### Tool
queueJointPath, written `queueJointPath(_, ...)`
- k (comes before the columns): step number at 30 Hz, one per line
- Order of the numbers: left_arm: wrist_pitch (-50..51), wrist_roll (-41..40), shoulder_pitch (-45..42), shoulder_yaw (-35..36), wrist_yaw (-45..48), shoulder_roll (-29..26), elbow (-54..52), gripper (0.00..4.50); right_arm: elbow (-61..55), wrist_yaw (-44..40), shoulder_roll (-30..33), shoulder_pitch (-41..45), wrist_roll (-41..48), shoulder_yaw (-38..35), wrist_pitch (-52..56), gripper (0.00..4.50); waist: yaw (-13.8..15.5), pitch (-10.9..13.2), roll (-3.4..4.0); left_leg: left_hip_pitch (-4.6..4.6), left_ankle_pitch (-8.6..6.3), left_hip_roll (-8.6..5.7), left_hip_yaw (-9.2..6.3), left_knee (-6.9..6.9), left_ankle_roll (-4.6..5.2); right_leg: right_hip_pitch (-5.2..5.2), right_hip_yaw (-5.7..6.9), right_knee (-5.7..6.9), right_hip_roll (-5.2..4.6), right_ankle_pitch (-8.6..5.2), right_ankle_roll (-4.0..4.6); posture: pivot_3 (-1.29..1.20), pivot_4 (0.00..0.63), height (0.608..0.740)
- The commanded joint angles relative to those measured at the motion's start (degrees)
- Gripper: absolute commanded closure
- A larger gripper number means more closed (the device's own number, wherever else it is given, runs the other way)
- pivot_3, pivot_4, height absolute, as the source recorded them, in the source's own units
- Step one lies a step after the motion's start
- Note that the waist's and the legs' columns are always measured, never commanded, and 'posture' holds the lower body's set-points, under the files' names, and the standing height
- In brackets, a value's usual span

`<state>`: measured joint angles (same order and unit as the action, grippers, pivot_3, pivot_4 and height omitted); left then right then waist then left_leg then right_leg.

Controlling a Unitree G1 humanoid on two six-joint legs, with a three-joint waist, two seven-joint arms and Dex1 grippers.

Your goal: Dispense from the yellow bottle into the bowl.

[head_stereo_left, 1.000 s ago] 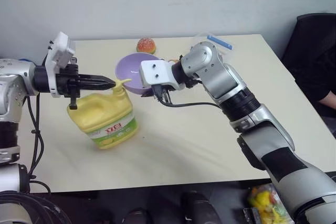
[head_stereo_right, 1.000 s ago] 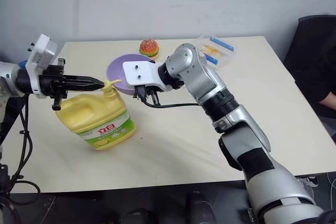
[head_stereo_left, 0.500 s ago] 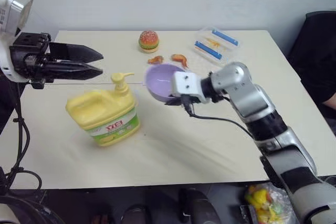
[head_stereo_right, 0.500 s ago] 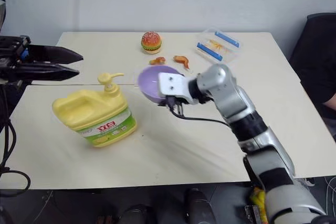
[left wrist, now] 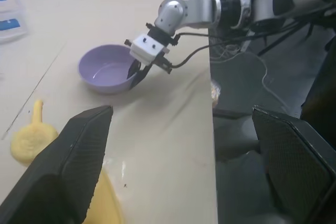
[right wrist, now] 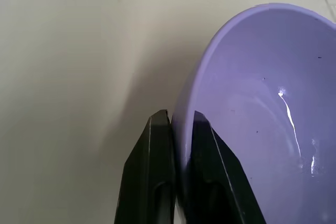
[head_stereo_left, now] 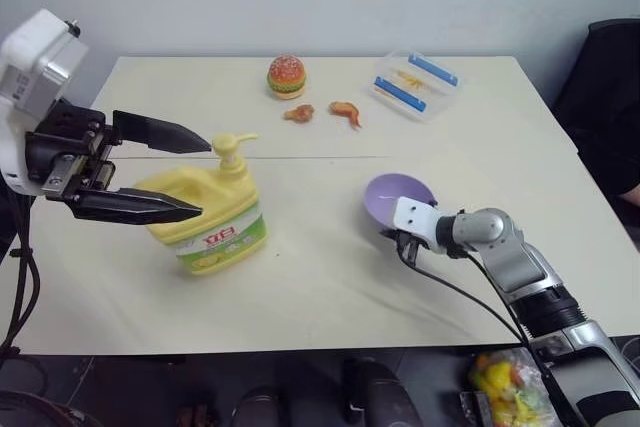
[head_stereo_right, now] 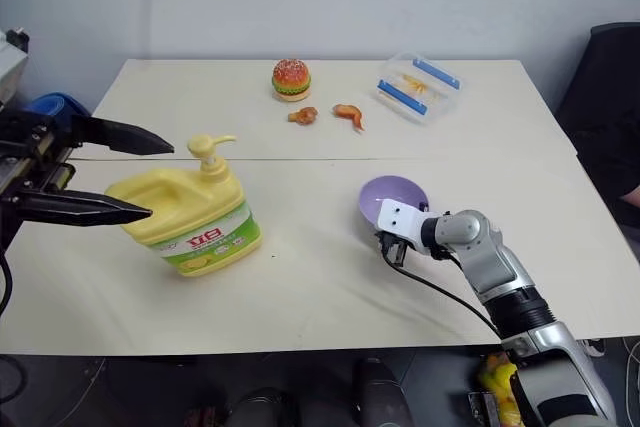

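The yellow bottle [head_stereo_left: 210,222], a squat jug with a pump [head_stereo_left: 233,145] and a green label, stands on the left half of the table. My left gripper [head_stereo_left: 205,177] hovers at its left, raised, wide open and holding nothing. One finger [head_stereo_left: 160,132] reaches toward the pump head and the other crosses in front of the jug's handle. The lavender bowl [head_stereo_left: 397,197] sits on the table at the right front. My right gripper [right wrist: 181,124] is shut on its near rim, one finger inside and one outside. In the left wrist view the bowl [left wrist: 105,69] rests flat.
At the back of the table [head_stereo_left: 320,287] lie a toy burger [head_stereo_left: 285,77], two small food pieces [head_stereo_left: 345,112] and a clear blue-striped container [head_stereo_left: 415,82]. A black chair [head_stereo_left: 605,97] stands past the table's right edge.
My right gripper carried the bowl from beside the pump down and to the right, onto the table. My left gripper opened wide and drew back from the pump.
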<state>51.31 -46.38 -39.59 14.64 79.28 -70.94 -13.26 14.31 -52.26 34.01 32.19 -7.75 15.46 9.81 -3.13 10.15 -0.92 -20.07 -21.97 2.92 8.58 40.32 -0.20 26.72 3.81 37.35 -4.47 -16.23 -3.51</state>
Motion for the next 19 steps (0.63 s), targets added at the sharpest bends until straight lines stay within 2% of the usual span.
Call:
queueJointPath(1, -3.4, 0.84, 1.04, 0.65, -0.3, 0.29, -1.7, 0.0, -1.33, 0.86, -0.12, -1.53, 1.52, -1.93, -0.4, 2.94, 0.06, 0.0, 0.0, -0.01, 0.0, 0.0, -0.01, 0.0, 0.0, 0.0, 0.0, 0.01, 0.0, 0.0, 0.0, 0.0, 0.15, 0.74)
queueJointPath(5, -4.91, 0.76, 2.64, 0.41, -0.55, 0.91, -2.03, 0.0, -9.66, -1.53, 2.52, -4.04, 5.36, -5.49, 5.11, 1.64, 0.28, 0.01, 0.01, -0.05, 0.01, 0.01, -0.04, -0.01, 0.02, 0.0, 0.02, 0.06, 0.0, 0.01, -0.02, 0.0, 0.15, 0.74)
queueJointPath(9, -5.73, 0.99, 4.66, 1.9, -0.36, 0.09, -0.71, 0.0, -24.59, -6.09, 9.33, -7.36, 15.01, -15.3, 16.7, 0.17, 1.19, 0.05, 0.08, -0.05, 0.01, -0.03, -0.05, 0.0, 0.07, -0.02, -0.01, 0.03, -0.02, 0.03, -0.06, 0.0, 0.15, 0.74)
queueJointPath(10, -5.52, 0.77, 5.19, 2.87, -0.11, -0.49, -0.14, 0.0, -27.88, -7.44, 11.42, -7.77, 18.84, -19.18, 20.59, 0.04, 1.4, 0.05, 0.08, -0.05, 0.01, -0.03, -0.06, 0.0, 0.07, -0.02, 0.0, -0.01, -0.01, 0.03, -0.06, 0.0, 0.15, 0.74)
queueJointPath(14, -3.65, -1.13, 6.83, 7.37, 1.19, -2.9, 1.91, 0.0, -34.57, -15.65, 22.18, -11.41, 31.08, -32.68, 32.59, 0.04, 1.68, 0.08, 0.11, -0.04, 0.01, -0.01, -0.09, 0.01, 0.07, -0.05, 0.04, -0.13, 0.04, 0.03, -0.05, 0.0, 0.15, 0.74)
queueJointPath(16, -2.97, -1.76, 7.03, 9.27, 1.69, -3.96, 3.44, 0.0, -35.05, -21.64, 28.03, -16.1, 34.69, -38.92, 34.41, 0.04, 1.93, 0.07, 0.09, -0.04, 0.0, -0.01, -0.15, -0.04, 0.08, -0.11, 0.11, -0.25, 0.05, 0.03, -0.05, 0.0, 0.15, 0.74)
queueJointPath(19, -3.55, -1.32, 6.23, 9.31, 1.14, -4.6, 5.44, 0.0, -34.36, -24.93, 32.11, -20.29, 38.15, -44.36, 36.14, 0.04, 2.01, 0.05, 0.06, 0.0, -0.02, -0.03, -0.14, -0.07, 0.14, -0.23, 0.31, -0.37, 0.05, 0.05, -0.08, 0.0, 0.15, 0.74)
